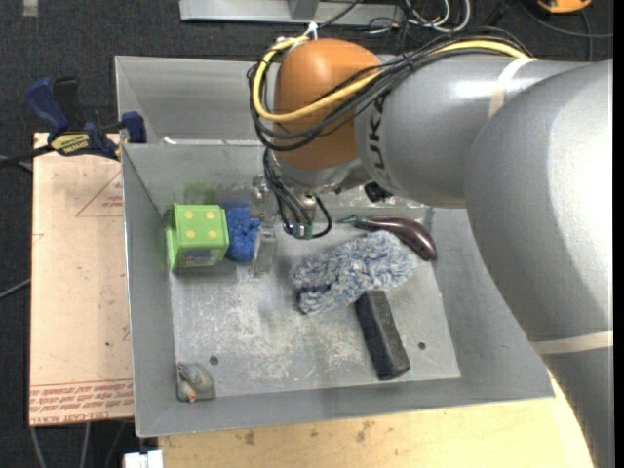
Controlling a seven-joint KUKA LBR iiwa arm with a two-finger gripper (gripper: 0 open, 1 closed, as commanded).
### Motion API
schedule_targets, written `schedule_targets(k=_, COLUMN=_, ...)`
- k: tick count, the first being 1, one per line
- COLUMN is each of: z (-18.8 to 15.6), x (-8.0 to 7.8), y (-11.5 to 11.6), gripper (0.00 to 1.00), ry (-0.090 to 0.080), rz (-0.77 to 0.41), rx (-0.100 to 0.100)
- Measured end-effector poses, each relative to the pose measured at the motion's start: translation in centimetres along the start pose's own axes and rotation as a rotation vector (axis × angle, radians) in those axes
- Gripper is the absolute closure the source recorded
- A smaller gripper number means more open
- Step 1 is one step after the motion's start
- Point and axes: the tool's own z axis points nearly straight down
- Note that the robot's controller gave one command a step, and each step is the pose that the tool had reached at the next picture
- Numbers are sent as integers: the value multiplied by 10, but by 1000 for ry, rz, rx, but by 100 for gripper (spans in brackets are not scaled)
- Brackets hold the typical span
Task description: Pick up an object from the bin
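Silver-grey robot arm, capped by an orange domed wrist cover, crowds the grey metal bin, with its end effector low at the back-left.

Its end effector sits just to the right of a small blue crumpled lump, which touches a green cube with yellow dots. Whether it stands wide or narrow cannot be told, since the wrist hides it. A fuzzy blue-grey cloth lies mid-bin, a dark grey rectangular block is just in front of it, and a maroon toy eggplant is behind. The blue lump looks the likeliest pick. A good grasp would centre squarely over it, stay clear of the cube so both are not pinched together, close low on the lump, then lift straight up.
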Motion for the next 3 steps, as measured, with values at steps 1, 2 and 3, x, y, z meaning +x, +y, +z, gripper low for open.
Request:
schedule_targets(k=1, z=-22, x=11, y=-28, gripper=0, ry=8, rz=-7, rx=4)
schedule_targets(k=2, z=-46, x=21, y=-53, gripper=0, ry=1, rz=-9, rx=1)
schedule_targets(k=3, z=-10, x=33, y=-82, gripper=0, ry=-4, rz=-121, rx=0)
